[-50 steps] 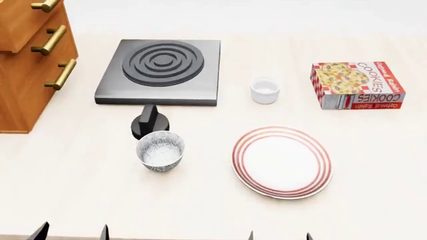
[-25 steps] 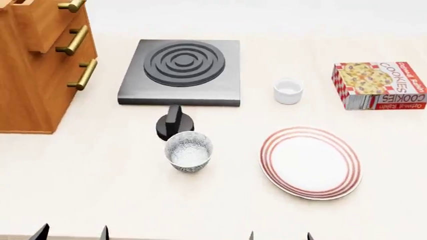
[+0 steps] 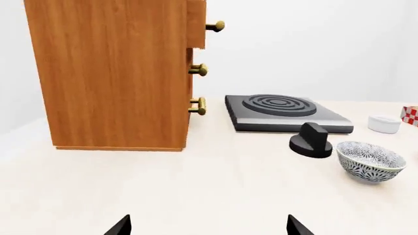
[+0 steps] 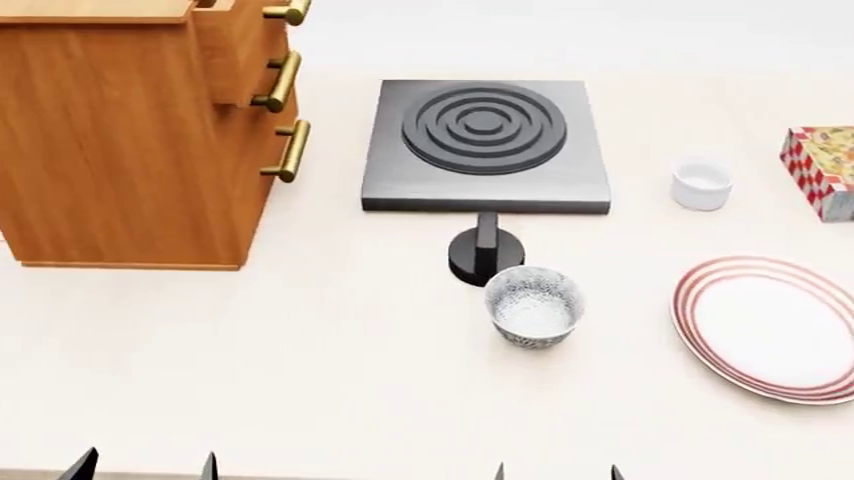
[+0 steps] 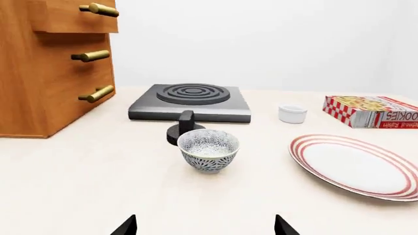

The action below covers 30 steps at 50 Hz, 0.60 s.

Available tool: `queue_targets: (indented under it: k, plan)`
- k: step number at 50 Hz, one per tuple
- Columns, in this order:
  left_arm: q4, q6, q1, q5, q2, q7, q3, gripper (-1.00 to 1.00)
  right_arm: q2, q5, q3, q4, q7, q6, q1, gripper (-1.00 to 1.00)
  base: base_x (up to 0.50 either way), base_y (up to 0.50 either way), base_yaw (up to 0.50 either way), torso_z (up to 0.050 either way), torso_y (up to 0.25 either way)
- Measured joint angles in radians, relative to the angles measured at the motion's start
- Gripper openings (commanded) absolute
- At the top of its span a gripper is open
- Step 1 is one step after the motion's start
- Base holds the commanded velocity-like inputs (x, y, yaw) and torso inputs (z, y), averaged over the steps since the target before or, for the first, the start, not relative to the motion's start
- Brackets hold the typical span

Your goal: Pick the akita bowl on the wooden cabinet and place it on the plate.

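Note:
The wooden cabinet (image 4: 120, 150) stands at the table's left, and only a thin strip of its top shows. The akita bowl on it is out of view. A blue-and-white patterned bowl (image 4: 534, 305) stands on the table in front of a black knob (image 4: 485, 255). The white plate (image 4: 774, 325) with red rings lies to the right, partly cut off. My left gripper (image 4: 144, 468) and right gripper (image 4: 558, 472) hang open at the near edge, well short of everything. The wrist views show the cabinet (image 3: 111, 73), the patterned bowl (image 5: 208, 149) and the plate (image 5: 356, 164).
A dark grey stove plate (image 4: 483, 140) sits behind the knob. To its right stands a small white cup (image 4: 702, 184). A cookie box (image 4: 827, 180) is cut off at the right edge. Brass handles (image 4: 287, 150) stick out of the cabinet's front toward the stove.
The head view has swung left: the cabinet has come much further into view and the stove, bowl and plate have slid right. Both grippers keep their place and stay open.

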Motion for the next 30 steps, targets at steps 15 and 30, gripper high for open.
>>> queue_targets:
  k: [15, 30]
  plan:
    - [-0.003, 0.003, -0.003, -0.004, -0.012, -0.014, 0.012, 1.0, 0.007, 0.013, -0.012, 0.005, 0.009, -0.007, 0.002, 1.0, 0.0, 0.28, 0.0, 0.0, 0.0]
    - [-0.007, 0.007, -0.005, -0.01, -0.016, -0.025, 0.025, 1.0, 0.02, 0.016, -0.021, 0.005, 0.024, -0.009, 0.003, 1.0, 0.0, 0.14, 0.0, 0.0, 0.0]
